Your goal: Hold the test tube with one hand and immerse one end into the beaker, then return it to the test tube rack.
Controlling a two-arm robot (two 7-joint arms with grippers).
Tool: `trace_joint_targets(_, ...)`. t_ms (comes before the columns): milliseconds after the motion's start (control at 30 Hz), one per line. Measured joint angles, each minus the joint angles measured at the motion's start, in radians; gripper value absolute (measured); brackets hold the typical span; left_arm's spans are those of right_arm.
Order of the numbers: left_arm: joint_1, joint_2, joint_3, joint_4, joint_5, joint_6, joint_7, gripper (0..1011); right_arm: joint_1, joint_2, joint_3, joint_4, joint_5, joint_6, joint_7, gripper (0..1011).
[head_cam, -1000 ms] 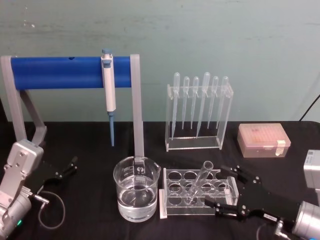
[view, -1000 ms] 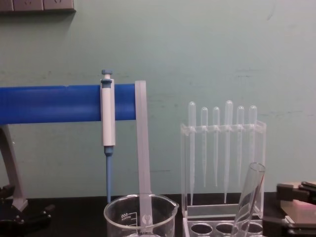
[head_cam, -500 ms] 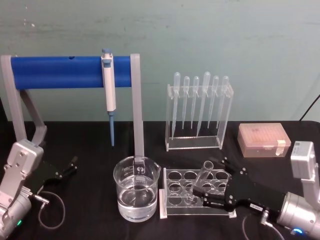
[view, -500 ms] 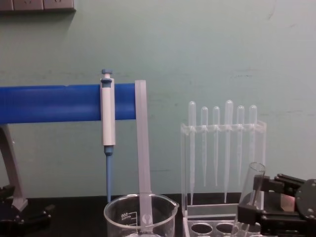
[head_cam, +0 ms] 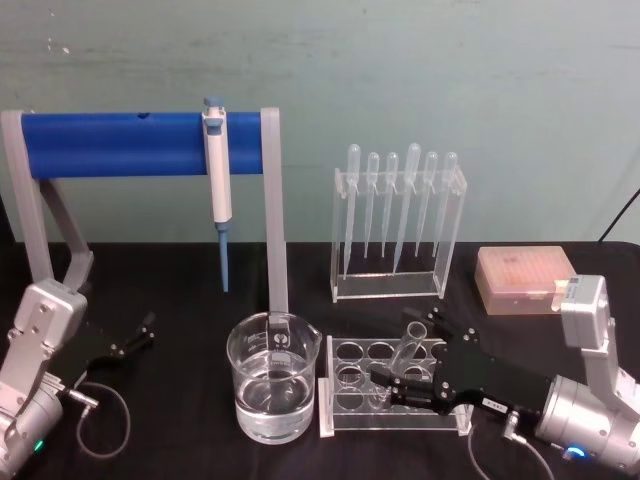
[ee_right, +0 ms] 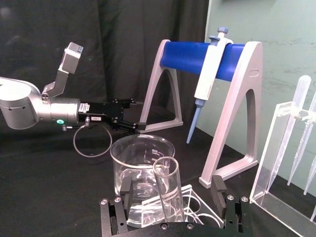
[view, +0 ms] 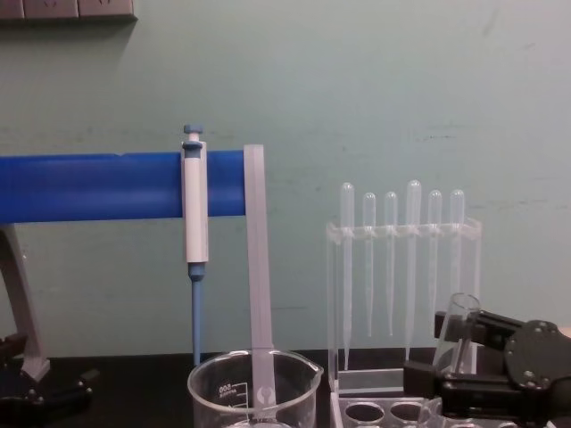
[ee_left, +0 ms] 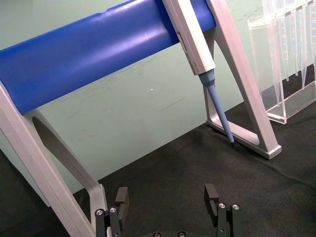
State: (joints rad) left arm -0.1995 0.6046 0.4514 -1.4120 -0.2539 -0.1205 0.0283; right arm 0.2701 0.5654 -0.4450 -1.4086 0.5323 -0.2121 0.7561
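**Supervisor:** How far along was the task when you checked?

**Operator:** Hardly begun, by my reading. The test tube [head_cam: 408,345] leaned in the rack [head_cam: 340,412], just right of the beaker [head_cam: 272,345], near the front of the table [head_cam: 180,300]. I had the right gripper [ee_right: 171,190] at the rack with its 2 fingers [ee_right: 126,192] spread on either side of the tube, a gap showing on each side, so nothing was clamped.

**Supervisor:** And the other arm?

**Operator:** The left gripper [ee_left: 167,197] sat parked at the near left, fingers apart, holding nothing.

**Supervisor:** So what remained?

**Operator:** Everything, I judged: closing on the tube, lifting it out, dipping 1 end in the beaker's water [head_cam: 270,405], then returning it to the rack.
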Motion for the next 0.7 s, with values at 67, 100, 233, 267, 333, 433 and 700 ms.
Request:
trace_joint_targets(67,0.000,0.000,0.000,0.000,0.000,0.000,0.000,1000,0.004,-0.003,-0.003,0.003,-0.003,0.000,0.000,1000)
trace_joint_targets(100,0.000,0.000,0.000,0.000,0.000,0.000,0.000,1000,0.009,-0.006,-0.006,0.006,-0.010,0.000,-0.001,1000)
trace_joint_targets(233,0.000,0.000,0.000,0.000,0.000,0.000,0.000,1000,0.011,-0.007,-0.008,0.008,-0.014,0.000,-0.001,1000)
trace_joint_targets(267,0.000,0.000,0.000,0.000,0.000,0.000,0.000,1000,0.011,-0.007,-0.008,0.008,-0.013,0.000,-0.001,1000)
trace_joint_targets(333,0.000,0.000,0.000,0.000,0.000,0.000,0.000,1000,0.011,-0.006,-0.007,0.007,-0.013,0.000,-0.001,1000)
trace_joint_targets(433,0.000,0.000,0.000,0.000,0.000,0.000,0.000,1000,0.010,-0.006,-0.006,0.007,-0.011,0.000,-0.001,985)
trace_joint_targets(700,0.000,0.000,0.000,0.000,0.000,0.000,0.000,1000,0.008,-0.005,-0.005,0.006,-0.008,0.000,-0.001,811)
